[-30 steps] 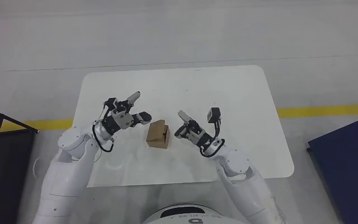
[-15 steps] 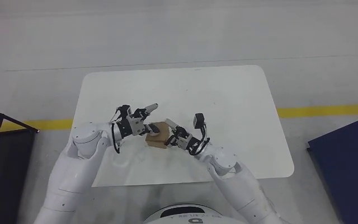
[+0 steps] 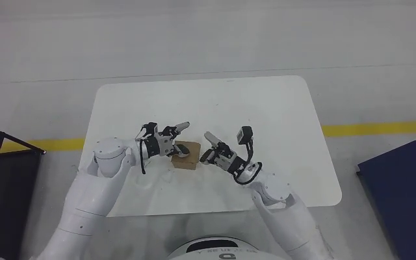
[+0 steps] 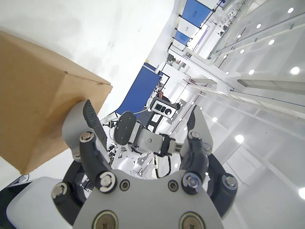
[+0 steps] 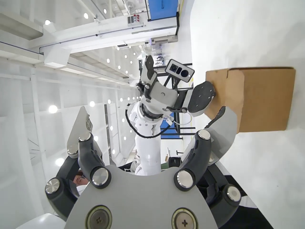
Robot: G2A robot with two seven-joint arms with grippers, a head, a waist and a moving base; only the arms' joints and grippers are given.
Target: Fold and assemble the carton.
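Pressing from both sides at once looked like the best way to seat the fold without sliding the small brown cardboard carton [image 3: 185, 158] across the white desk [image 3: 260, 110]. The carton sat near the desk's front middle, between the two arms. The left jaws were spread wide, with one pad [image 4: 91, 117] against a carton corner. The right jaws were also spread, with one finger [image 5: 224, 120] just beside the carton's side, grasping nothing. The carton looked boxy with creased edges, and its top appeared closed.

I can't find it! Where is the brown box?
In the top view the box sits on the white table, a bit left of its middle, between the left gripper and the right gripper.
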